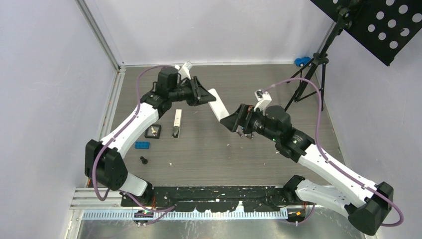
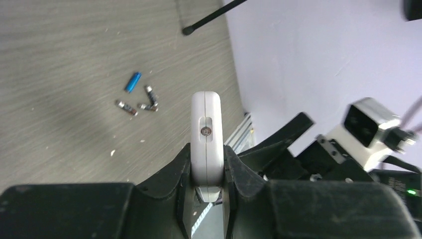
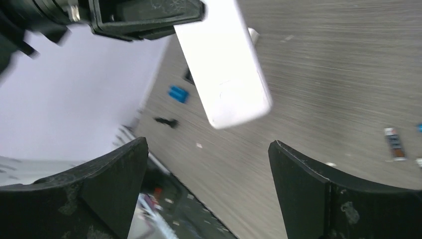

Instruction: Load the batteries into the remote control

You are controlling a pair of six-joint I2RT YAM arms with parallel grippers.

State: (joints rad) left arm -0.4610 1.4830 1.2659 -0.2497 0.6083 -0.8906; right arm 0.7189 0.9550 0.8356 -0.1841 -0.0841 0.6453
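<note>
My left gripper [image 1: 203, 94] is shut on one end of a white remote [image 1: 217, 105] and holds it tilted above the table. In the left wrist view the remote [image 2: 206, 130] stands edge-on between the closed fingers [image 2: 244, 172]. My right gripper [image 1: 233, 122] is open and empty just beyond the remote's free end; in the right wrist view the remote [image 3: 226, 64] hangs ahead of the spread fingertips [image 3: 134, 149]. Three small dark batteries [image 2: 127, 107] with silvery ends lie on the table beside a small blue cylinder [image 2: 132, 82]. One battery [image 3: 394, 143] shows at the right wrist view's edge.
A second slim remote [image 1: 176, 123] lies on the table by a small black square part [image 1: 153, 131]. A blue toy brick [image 1: 142, 145] and a black knob [image 1: 144, 160] lie near the left arm. A black stand [image 1: 318, 64] rises at the back right.
</note>
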